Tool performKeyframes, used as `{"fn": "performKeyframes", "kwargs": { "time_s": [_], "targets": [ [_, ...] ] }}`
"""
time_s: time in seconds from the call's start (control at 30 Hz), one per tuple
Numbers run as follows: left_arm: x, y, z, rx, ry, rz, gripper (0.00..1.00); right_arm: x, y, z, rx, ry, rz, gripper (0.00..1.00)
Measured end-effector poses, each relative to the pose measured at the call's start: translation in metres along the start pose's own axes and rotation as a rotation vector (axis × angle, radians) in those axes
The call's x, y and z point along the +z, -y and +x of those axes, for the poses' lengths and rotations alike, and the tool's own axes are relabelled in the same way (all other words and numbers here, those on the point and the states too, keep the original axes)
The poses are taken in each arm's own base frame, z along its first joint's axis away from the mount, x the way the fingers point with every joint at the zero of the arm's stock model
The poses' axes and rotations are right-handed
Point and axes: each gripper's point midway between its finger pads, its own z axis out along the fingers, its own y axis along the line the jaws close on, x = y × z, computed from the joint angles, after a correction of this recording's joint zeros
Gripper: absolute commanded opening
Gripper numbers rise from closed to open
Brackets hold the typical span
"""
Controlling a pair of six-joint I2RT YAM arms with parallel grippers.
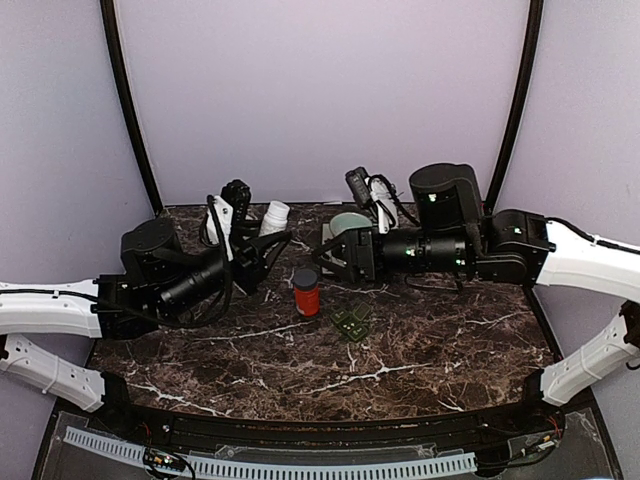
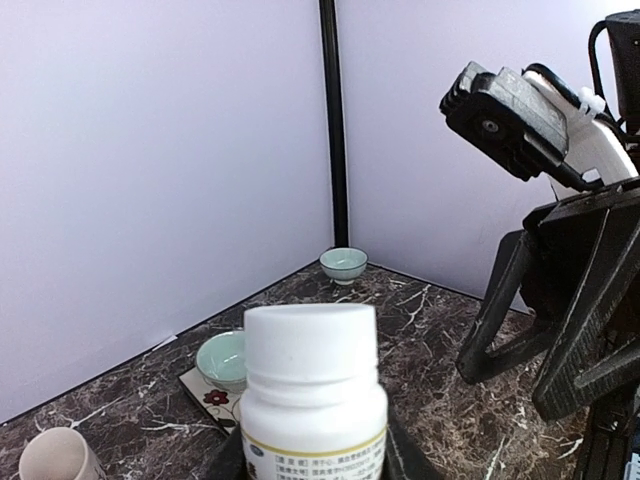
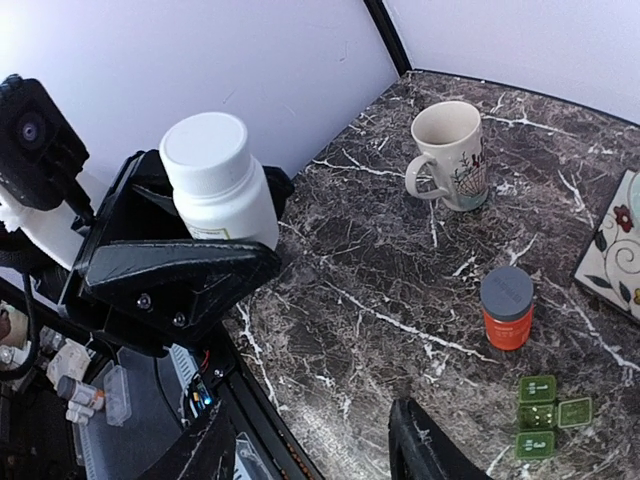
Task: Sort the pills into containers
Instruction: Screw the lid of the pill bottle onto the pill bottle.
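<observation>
Left gripper [image 1: 262, 248] clamped on white pill bottle [image 3: 215, 178], held aloft. Right gripper [image 3: 310, 455]: fingers apart, apparently empty, tips in view. Green pill-box [image 3: 545, 415] lies on marble table [image 1: 430, 350], near orange bottle [image 3: 507, 308]; mug [image 3: 447, 155] well apart.

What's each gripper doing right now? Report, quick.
Left gripper: closed on the white pill bottle.
Right gripper: open, holding nothing.

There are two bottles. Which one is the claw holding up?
The white bottle with the white cap: the left claw grips it above the table. The orange bottle with the grey cap stands alone on the table, untouched.
</observation>
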Motion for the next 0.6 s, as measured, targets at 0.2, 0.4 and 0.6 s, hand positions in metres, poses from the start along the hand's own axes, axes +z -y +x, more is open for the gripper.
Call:
{"fn": "performKeyframes", "kwargs": {
  "time_s": [0.2, 0.4, 0.6],
  "targets": [
    [0.002, 0.012, 0.014, -0.055, -0.056, 0.165, 0.00, -0.019, 0.001, 0.000, -0.130, 0.024, -0.005, 0.53],
    [0.000, 0.038, 0.006, -0.139, -0.091, 0.416, 0.00, -0.043, -0.011, -0.011, -0.255, 0.073, -0.054, 0.54],
    [0.002, 0.071, 0.006, -0.237, -0.160, 0.678, 0.00, -0.045, -0.021, -0.008, -0.322, 0.062, -0.111, 0.54]
  ]
}}
